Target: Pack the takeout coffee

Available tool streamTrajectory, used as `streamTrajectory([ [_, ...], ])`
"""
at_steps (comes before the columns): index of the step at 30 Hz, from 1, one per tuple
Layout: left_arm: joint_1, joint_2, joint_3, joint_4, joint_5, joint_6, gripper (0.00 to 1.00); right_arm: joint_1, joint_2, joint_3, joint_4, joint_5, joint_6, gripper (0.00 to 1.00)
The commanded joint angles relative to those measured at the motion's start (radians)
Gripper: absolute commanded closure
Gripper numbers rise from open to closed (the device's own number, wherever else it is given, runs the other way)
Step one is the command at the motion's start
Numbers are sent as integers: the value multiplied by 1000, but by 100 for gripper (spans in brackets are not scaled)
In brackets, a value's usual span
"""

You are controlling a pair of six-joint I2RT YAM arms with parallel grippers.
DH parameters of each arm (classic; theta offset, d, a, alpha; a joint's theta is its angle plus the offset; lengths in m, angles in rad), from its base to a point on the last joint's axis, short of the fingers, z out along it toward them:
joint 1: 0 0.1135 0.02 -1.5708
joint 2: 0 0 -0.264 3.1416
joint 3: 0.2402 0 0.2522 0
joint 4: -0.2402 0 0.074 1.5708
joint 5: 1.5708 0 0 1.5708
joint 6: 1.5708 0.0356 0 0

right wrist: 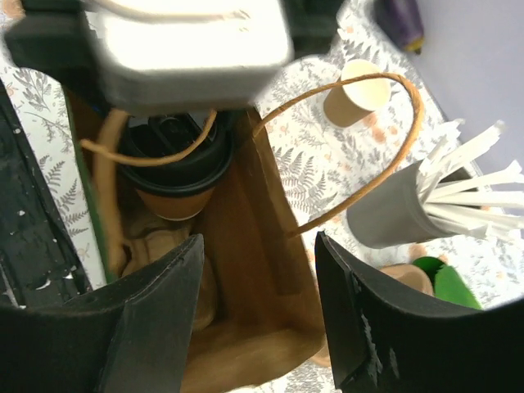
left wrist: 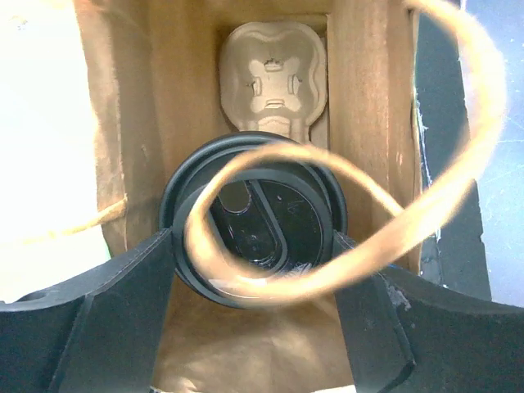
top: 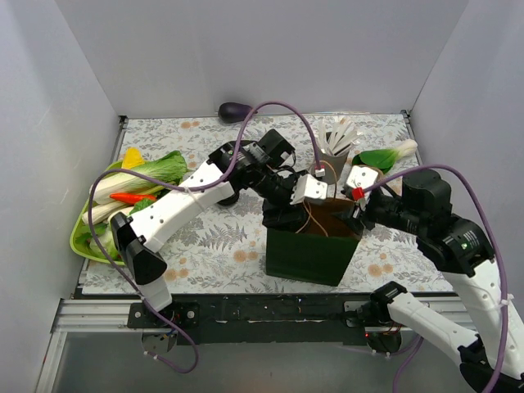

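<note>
Top view: the left gripper (top: 311,190) hangs over the mouth of the green bag (top: 307,254) at centre frame, its arm stretched on a diagonal from the lower left, wrist bent down; the right gripper (top: 358,187) noses in at the bag's upper right rim, its arm folded back toward the lower right corner; the coffee is hidden from this angle.

Left wrist view: the coffee (left wrist: 254,225) fills the middle of the frame inside the bag, black lid up; two dark fingers (left wrist: 123,311) press against either side of the lid's rim, so the pincer is clenched on the cup. A moulded cardboard carrier (left wrist: 274,82) lies on the bag floor at upper centre; a blurred paper handle (left wrist: 426,205) loops across the lens. The job in hand looks like a straight descent: hold the cup upright, line its base up with a well of the carrier, and let go only once it sits; the loop wants watching, since it could catch the lid.

Right wrist view: the cup hangs at upper left under the left gripper's pale body, tan side showing, seemingly just above the carrier; the right fingers (right wrist: 155,311) spread wide at the bottom of the frame, grasping nothing, the bag's brown wall running between them; this arm would do best to avoid nudging the paper. An open cup (right wrist: 356,94) and a grey pot of white sticks (right wrist: 393,217) stand on the table (right wrist: 311,164) at right.
</note>
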Motion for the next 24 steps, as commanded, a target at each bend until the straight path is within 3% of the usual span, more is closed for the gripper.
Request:
streamTrajectory([
  [1,-4,-104,-21,-3,-36,58,100,-23,62,56,-33,-50,66,36],
  [12,-4,-181,-142,50,-46,46,100,-34,143,12,-79,-70,0,37],
  [19,-4,-212,-179,77,-54,40,100,-39,156,-85,25,-80,-4,39],
  [22,-4,-223,-185,83,-62,39,100,-40,172,-96,66,-125,-1,46],
  [24,-4,-232,-190,96,-77,26,100,-42,185,-90,89,-175,-4,57],
])
